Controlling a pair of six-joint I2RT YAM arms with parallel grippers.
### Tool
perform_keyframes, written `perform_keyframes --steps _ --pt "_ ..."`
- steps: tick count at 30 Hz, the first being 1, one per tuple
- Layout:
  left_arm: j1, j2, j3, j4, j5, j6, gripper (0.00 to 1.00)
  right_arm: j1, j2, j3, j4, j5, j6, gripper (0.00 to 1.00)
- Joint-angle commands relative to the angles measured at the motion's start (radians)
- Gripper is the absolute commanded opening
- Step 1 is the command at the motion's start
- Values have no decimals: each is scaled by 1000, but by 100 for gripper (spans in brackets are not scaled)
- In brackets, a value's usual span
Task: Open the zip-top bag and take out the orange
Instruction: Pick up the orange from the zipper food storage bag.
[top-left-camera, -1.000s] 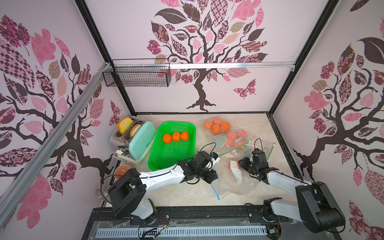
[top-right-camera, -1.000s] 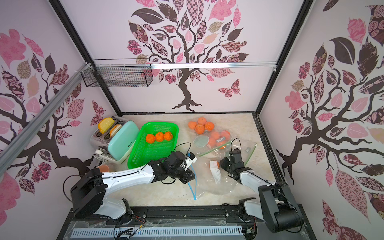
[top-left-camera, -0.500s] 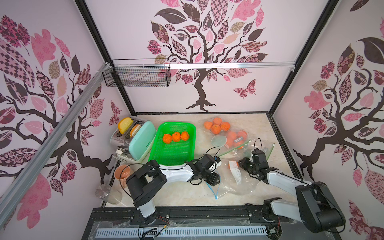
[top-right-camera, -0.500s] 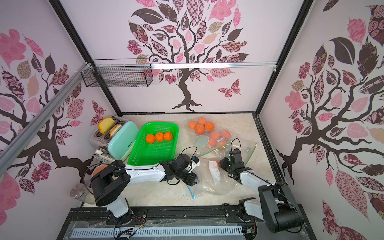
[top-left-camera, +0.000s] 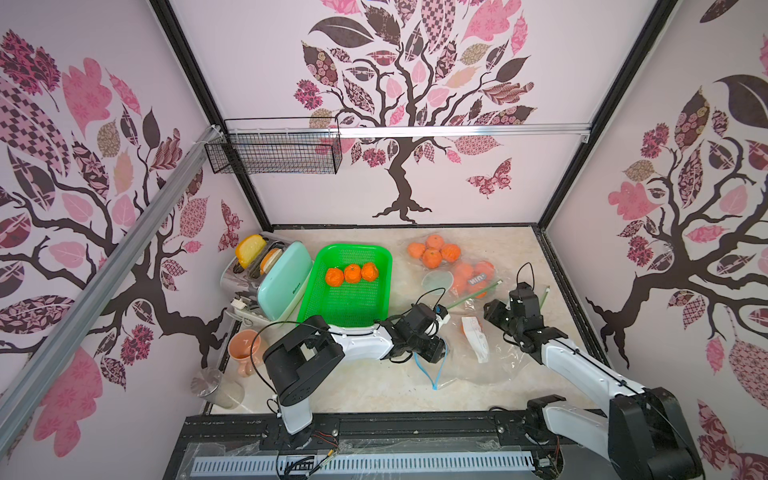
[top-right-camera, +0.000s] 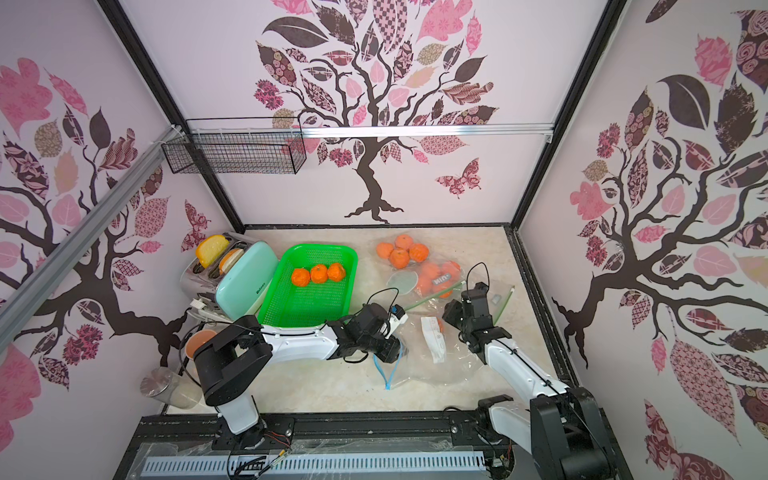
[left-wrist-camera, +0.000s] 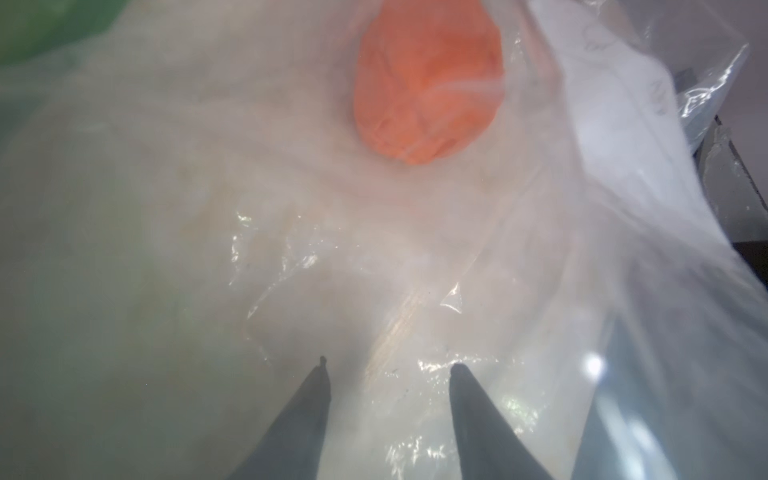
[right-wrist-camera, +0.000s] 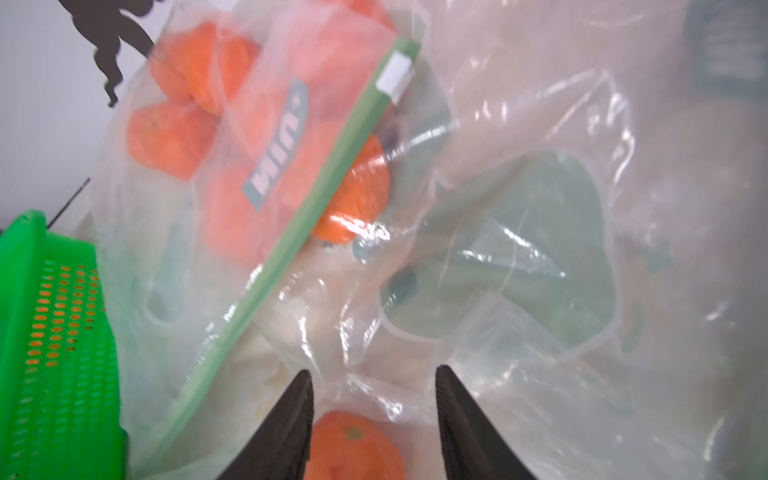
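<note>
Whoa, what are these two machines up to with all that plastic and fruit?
A robot is working on a clear zip-top bag lying on the table. The left hand and the right hand are both open, one at each side of it, against the plastic. One orange is still inside the bag, not yet gripped. Three more oranges sit in the green basket nearby.

orange (left-wrist-camera: 428, 83): orange | zip-top bag (top-left-camera: 492, 368): clear, blue-edged | tray (top-left-camera: 353, 248): green | toaster (top-left-camera: 284, 274): mint | wall (top-left-camera: 415, 195): pink-brown tree pattern
</note>
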Motion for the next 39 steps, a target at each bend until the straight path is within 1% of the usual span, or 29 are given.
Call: perform_keyframes --steps 1,4,5,8,9,10,13,17,18,22,24,28,32,35,39 --pt "-5 26 6 22 -4 1 48 5 31 45 -34 32 -3 46" --pt "-5 27 8 21 -8 4 48 5 93 53 -8 -4 9 37" --pt "-3 28 11 20 -13 3 49 5 115 55 -4 -30 8 34" --pt "-4 23 14 20 -16 9 58 5 155 42 2 -78 19 30" --pt "-5 16 7 33 -16 9 64 5 159 26 17 -95 24 29" --pt "-5 10 1 44 -14 5 67 5 161 7 34 -106 30 28" --pt "-5 4 15 46 -9 13 71 5 171 -30 66 -151 37 24" --pt "-5 16 42 51 27 29 74 5 188 -53 83 -212 42 23" --pt "-5 14 42 60 27 30 76 5 189 -56 84 -220 41 22" --pt "-6 20 68 61 30 48 79 5 196 -55 89 -296 31 22" --pt "-5 36 87 60 52 51 80 5 201 -55 86 -317 32 22" --pt "-8 64 127 42 38 56 81 5 207 -65 92 -346 37 23" --pt "-13 89 153 43 47 59 83 8 209 -77 103 -353 40 23" --pt "-33 123 193 22 36 70 84 10 216 -77 110 -353 42 23" --pt "-63 172 259 -27 -5 88 85 12 221 -80 116 -350 42 23"
